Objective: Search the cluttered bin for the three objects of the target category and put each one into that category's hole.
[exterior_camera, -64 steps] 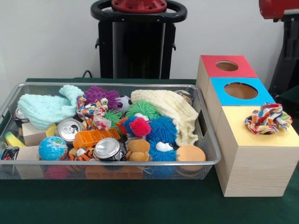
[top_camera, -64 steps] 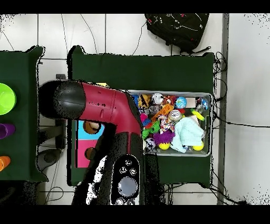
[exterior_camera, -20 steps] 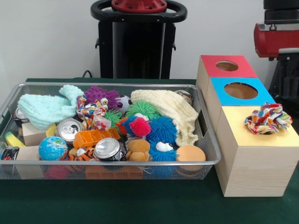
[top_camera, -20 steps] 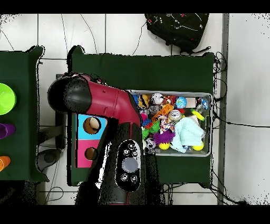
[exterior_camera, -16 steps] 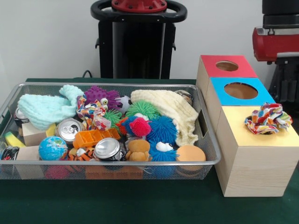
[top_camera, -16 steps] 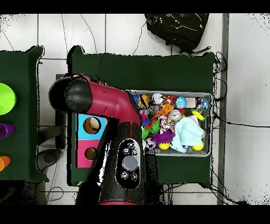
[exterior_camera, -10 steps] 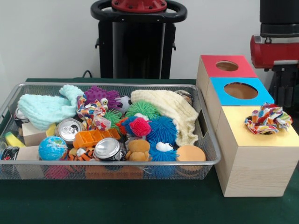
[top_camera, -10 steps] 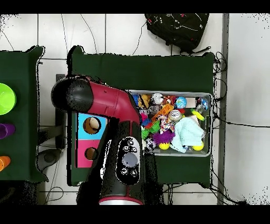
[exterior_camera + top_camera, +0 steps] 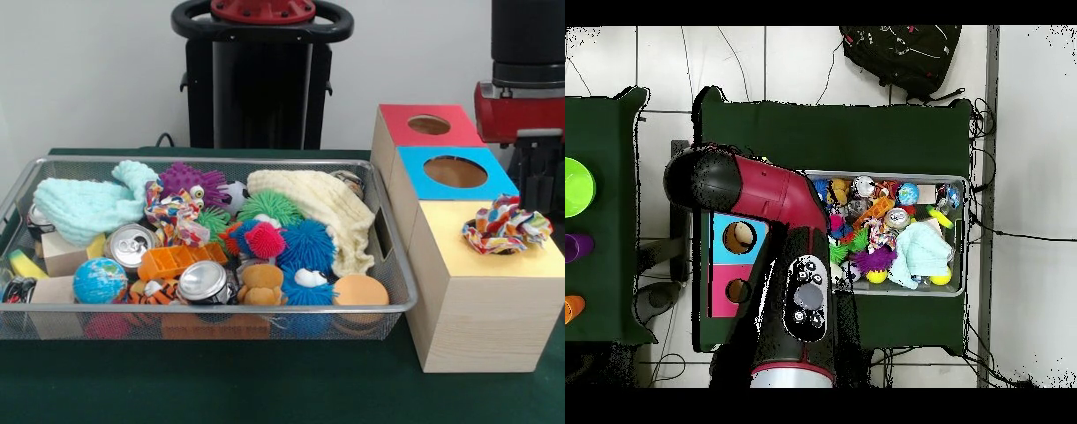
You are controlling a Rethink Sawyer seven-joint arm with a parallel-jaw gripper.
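A multicoloured knotted rope toy point(image 9: 508, 223) lies on the yellow top point(image 9: 485, 252) of the nearest wooden box, over the spot where that top's hole would be. Just behind and above it hangs my gripper point(image 9: 535, 181), a black piece under a red and black arm section point(image 9: 521, 97); its state does not show. A similar rope toy point(image 9: 177, 215) lies in the wire bin point(image 9: 393, 265), among spiky balls, cans and cloths. In the overhead view the red arm point(image 9: 765, 195) covers the yellow box and the gripper.
Behind the yellow box stand a blue-topped box with a round hole point(image 9: 455, 170) and a red-topped one point(image 9: 429, 124). The bin also holds a globe ball point(image 9: 100, 281), an orange tray point(image 9: 177, 259) and a cream cloth point(image 9: 322, 208). A black bag point(image 9: 900, 55) lies on the floor.
The arm has come in from the top right edge and moved leftward and down, until it hangs just behind the rope toy on the yellow box. The bin's contents have not moved.
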